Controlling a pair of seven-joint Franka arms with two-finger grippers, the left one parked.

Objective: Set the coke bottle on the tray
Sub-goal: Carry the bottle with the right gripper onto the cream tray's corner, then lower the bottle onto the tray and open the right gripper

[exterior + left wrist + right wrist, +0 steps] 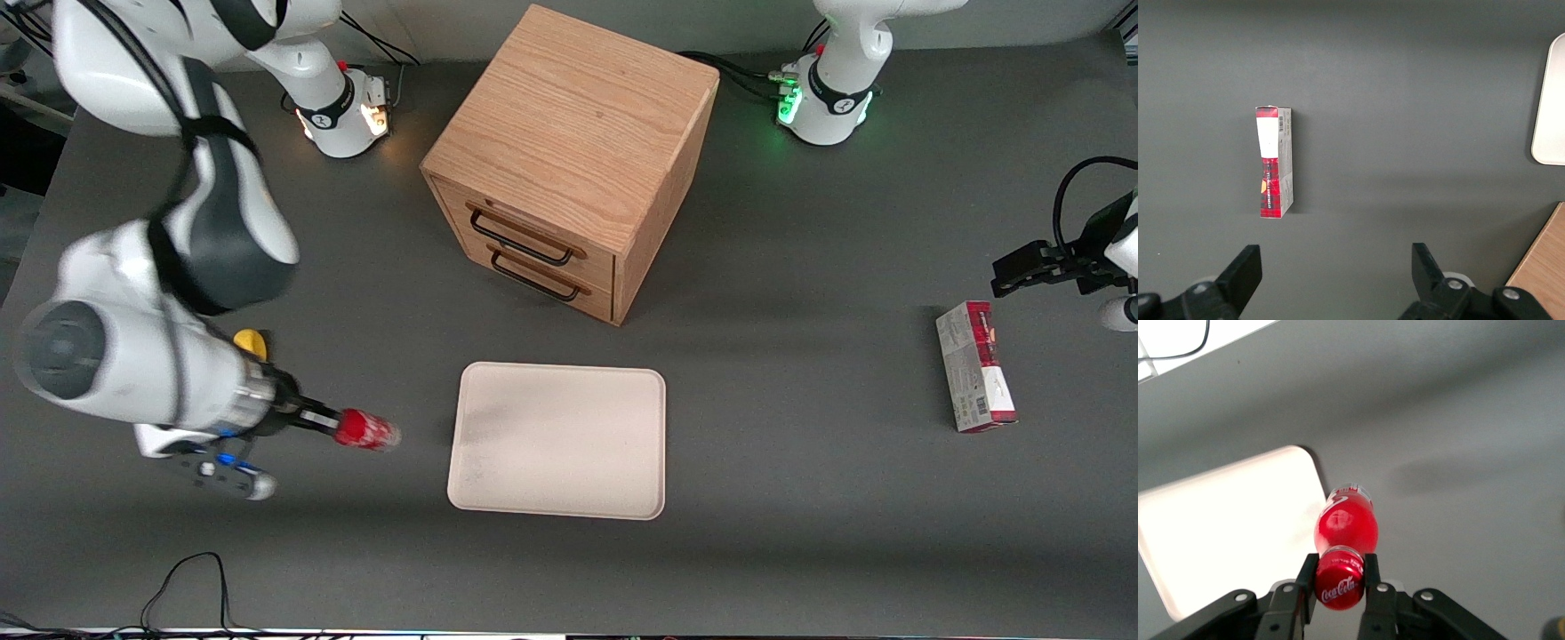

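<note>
Jaws of gripper (1340, 577) clamp bottle (1345, 528) by cap, bottle held clear above bench (800, 551), long axis upright. Tray just ahead of bottle's base, not yet under it.

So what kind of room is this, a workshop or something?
Probably a robotics lab: arm bases bolted to a grey table, and props laid out, a wooden drawer cabinet, a tray. The gripper holds a coke bottle near the tray.
</note>
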